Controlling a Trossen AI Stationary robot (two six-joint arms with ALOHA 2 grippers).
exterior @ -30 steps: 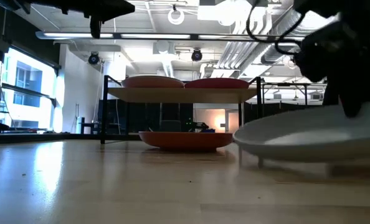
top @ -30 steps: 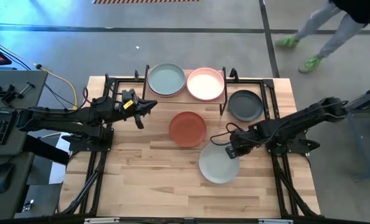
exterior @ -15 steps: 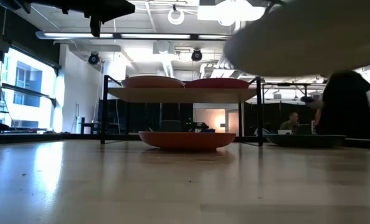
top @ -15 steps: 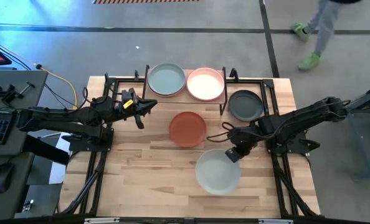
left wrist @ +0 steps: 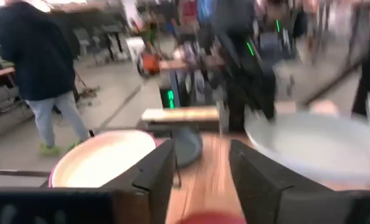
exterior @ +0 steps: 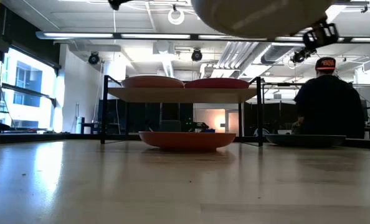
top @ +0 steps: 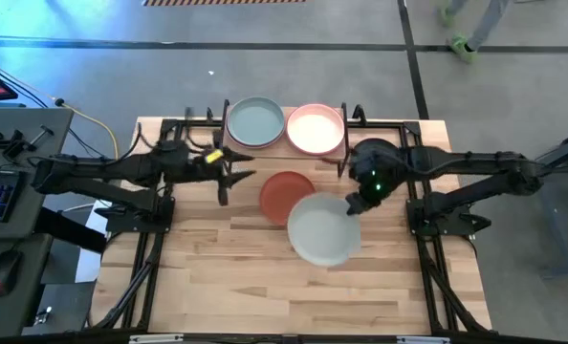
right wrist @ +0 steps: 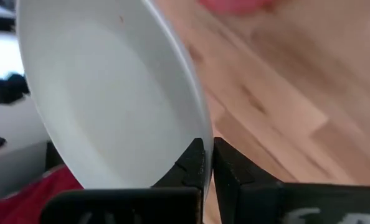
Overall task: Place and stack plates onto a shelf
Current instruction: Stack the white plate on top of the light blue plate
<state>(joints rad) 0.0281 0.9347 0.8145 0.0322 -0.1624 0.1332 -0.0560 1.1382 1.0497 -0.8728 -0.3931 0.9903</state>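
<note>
High overhead; low tabletop-level; both see shelf.

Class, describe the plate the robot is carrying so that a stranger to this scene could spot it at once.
Start at the shelf at the table's back edge, then come forward past the terracotta plate lying on the wood. The pale grey-white plate is there, pinched at its rim by the right gripper: the only plate held up off the table.

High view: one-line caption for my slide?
Right gripper carries a pale grey-white plate above the table, beside the terracotta plate; left gripper waits open near the shelf.
</note>
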